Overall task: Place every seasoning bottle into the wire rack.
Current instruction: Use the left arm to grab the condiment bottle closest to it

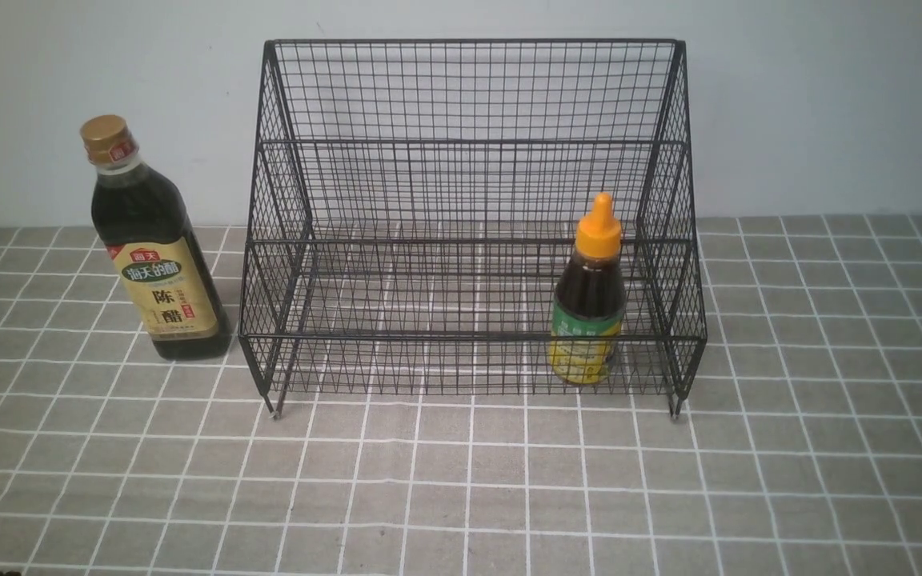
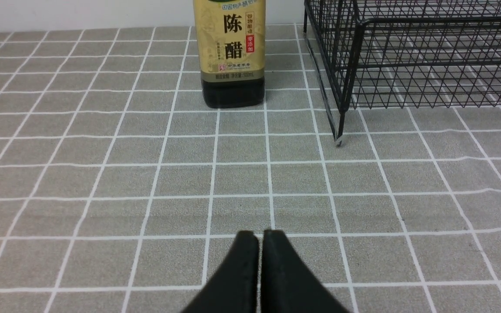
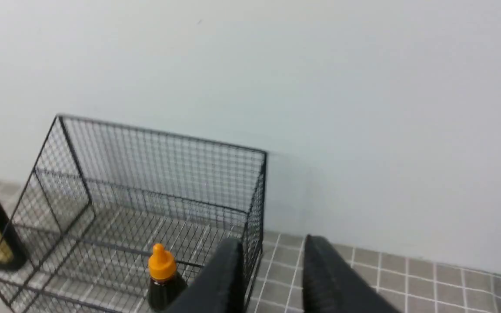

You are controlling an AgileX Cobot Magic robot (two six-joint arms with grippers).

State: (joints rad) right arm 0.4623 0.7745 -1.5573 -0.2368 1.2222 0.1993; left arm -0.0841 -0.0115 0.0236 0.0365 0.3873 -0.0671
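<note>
On the left side of the counter (image 1: 469, 480), just outside the wire rack (image 1: 473, 241), stands the tall vinegar bottle (image 1: 158, 248). It is upright, filled with dark liquid, and it has a gold cap (image 1: 105, 132) and a tan label (image 1: 166, 290) with Chinese characters, turned to the robot's side. Between this bottle and the sloping side of the rack I see only a small space.

The short squeeze bottle (image 1: 588, 312) is inside the rack, near its right end. It stands upright behind the front mesh, and its orange pointed cap (image 1: 599, 232) looks upward. Through the wires one can see its green and yellow label (image 1: 583, 348). The black rack itself stands on its short feet, with the high back close to the pale wall (image 1: 829, 104).

Of the robot, the wrist views show the two grippers. The left gripper (image 2: 254, 237) is pressed together and pinches nothing; it is well apart from the vinegar bottle. The right gripper (image 3: 273, 243) has its two fingers spread, with nothing held between them. The squeeze bottle is free from it and rests in the rack by itself.
</note>
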